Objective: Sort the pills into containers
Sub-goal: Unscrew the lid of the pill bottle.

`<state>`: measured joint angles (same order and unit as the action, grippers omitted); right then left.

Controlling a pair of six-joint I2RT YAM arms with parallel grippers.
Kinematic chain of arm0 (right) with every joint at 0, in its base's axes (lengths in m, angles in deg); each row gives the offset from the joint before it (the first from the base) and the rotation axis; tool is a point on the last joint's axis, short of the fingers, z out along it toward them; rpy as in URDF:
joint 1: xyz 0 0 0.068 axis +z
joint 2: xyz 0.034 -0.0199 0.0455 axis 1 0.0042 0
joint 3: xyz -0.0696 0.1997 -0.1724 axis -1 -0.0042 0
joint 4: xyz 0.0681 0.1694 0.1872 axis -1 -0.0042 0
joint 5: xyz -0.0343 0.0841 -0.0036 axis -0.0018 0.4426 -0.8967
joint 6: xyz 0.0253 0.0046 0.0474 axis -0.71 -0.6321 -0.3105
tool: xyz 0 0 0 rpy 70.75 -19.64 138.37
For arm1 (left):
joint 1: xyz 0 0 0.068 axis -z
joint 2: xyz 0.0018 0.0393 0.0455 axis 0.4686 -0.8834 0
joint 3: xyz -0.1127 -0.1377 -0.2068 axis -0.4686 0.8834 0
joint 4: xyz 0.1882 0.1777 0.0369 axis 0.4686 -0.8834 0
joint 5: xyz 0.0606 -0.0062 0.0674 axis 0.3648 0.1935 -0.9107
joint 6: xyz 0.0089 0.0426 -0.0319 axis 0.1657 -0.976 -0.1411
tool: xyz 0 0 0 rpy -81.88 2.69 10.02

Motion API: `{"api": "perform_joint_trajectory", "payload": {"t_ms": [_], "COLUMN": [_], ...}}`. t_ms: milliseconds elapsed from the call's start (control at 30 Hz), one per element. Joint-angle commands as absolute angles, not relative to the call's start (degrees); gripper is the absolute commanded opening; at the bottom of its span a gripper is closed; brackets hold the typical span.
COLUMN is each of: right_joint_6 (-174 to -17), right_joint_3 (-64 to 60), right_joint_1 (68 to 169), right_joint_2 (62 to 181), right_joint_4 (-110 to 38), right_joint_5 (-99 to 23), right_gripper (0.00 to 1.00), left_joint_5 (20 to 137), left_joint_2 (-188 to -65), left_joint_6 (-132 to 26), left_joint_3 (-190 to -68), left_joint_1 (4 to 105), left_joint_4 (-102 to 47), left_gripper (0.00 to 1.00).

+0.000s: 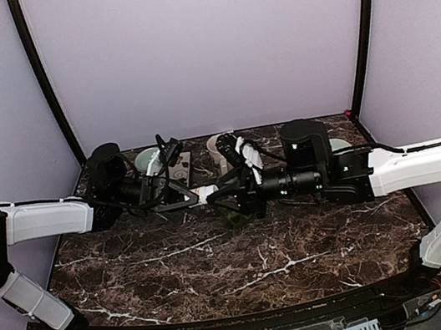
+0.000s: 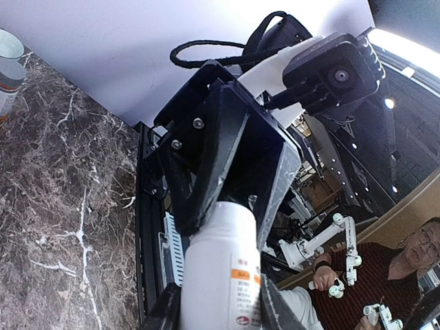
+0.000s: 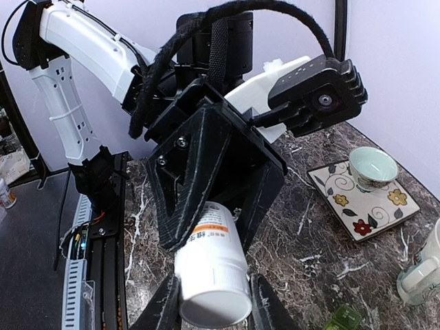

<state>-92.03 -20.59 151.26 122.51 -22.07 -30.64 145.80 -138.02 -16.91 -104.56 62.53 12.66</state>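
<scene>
soft even light, warped wide-angle edges

1. Table (image 1: 219, 258): dark brown marble with white veins.
2. Bottle (image 3: 213, 271): white, with an orange band on its label (the print is too small to read).
3. Tray (image 3: 385, 206), at 3 o'clock in the right wrist view: cream, with red and yellow flowers and dark scrolls.
4. Bowl (image 3: 372, 165), at the tray's 12 o'clock: pale green.
5. Box (image 3: 342, 318), at 5 o'clock: green.
6. Left arm (image 1: 43, 220) and right arm (image 1: 423, 163): white shells, black joints.
7. Wall (image 1: 201, 49): pale lilac.
</scene>
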Motion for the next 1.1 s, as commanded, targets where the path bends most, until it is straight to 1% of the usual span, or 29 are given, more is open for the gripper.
{"api": "perform_joint_trajectory", "payload": {"t_ms": [0,67,133,233,467,733,833,900,933,1067], "right_joint_6": [-90.4,-91.1,-92.0,-93.2,-98.0,-110.4,-118.2,-119.1,-126.4,-135.7], "right_joint_3": [-21.9,-21.7,-21.6,-21.3,-23.5,-26.1,-26.1,-26.1,-26.1,-26.2], "right_joint_1": [151.7,151.7,151.6,151.6,151.5,151.1,148.9,147.0,146.0,142.5], "right_joint_2": [126.6,126.1,125.4,124.5,120.4,115.2,114.9,115.1,115.2,116.1], "right_joint_4": [-27.4,-26.8,-26.6,-26.8,-26.4,-26.5,-25.4,-24.1,-23.6,-19.0], "right_joint_5": [-37.2,-37.1,-36.7,-35.9,-36.3,-39.0,-36.6,-36.2,-33.0,-26.8], "right_gripper": [0.40,0.52,0.60,0.64,0.65,0.64,0.61,0.61,0.57,0.53], "left_joint_5": [146.2,145.7,144.9,142.4,134.0,120.9,118.6,117.3,116.8,116.5], "left_joint_2": [-136.7,-136.6,-136.4,-135.7,-133.3,-129.1,-127.8,-126.9,-126.5,-125.3], "left_joint_6": [-17.2,-18.3,-20.2,-24.9,-35.9,-46.3,-48.6,-50.0,-50.7,-52.8], "left_joint_3": [-108.3,-108.4,-108.7,-109.3,-110.6,-108.9,-108.1,-107.4,-107.0,-106.0], "left_joint_1": [64.6,64.6,64.6,64.6,64.4,64.4,64.4,64.5,64.5,64.6], "left_joint_4": [17.1,15.9,13.6,8.1,-3.8,-11.1,-11.5,-11.9,-12.1,-13.0], "left_gripper": [0.00,0.00,0.00,0.00,0.00,0.00,0.00,0.00,0.00,0.00]}}
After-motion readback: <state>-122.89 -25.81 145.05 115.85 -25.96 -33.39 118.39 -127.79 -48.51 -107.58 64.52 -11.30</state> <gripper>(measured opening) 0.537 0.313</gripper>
